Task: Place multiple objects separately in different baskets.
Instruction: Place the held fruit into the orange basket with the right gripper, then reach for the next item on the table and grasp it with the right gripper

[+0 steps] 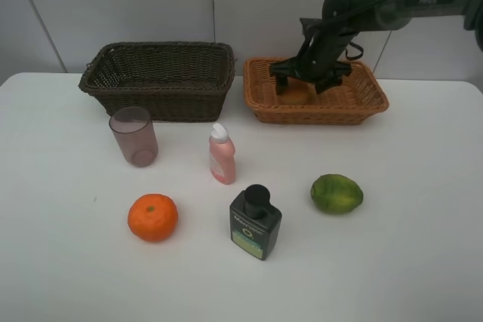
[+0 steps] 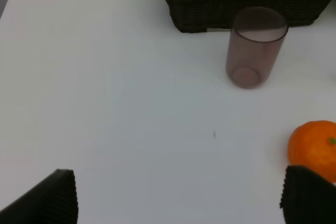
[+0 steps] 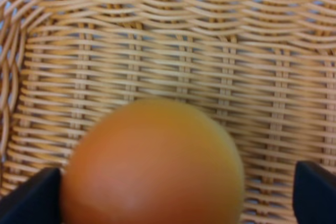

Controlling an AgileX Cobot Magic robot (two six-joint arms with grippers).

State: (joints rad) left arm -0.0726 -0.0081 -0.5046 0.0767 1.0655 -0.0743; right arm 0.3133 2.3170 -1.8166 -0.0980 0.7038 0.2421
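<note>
Peach [image 3: 152, 166], blurred and cropped, hides much of the basket [image 3: 210, 51] floor.

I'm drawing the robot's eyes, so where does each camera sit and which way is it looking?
High camera: off the arms, up high, looking down at everything; shows right arm and right claw over the tan basket.
Left wrist: on its arm, facing cup and tangerine; left claw tips show.
Right wrist: looking down into that basket at the peach; claw tips show.
Shared: high and right wrist both see the peach.
</note>
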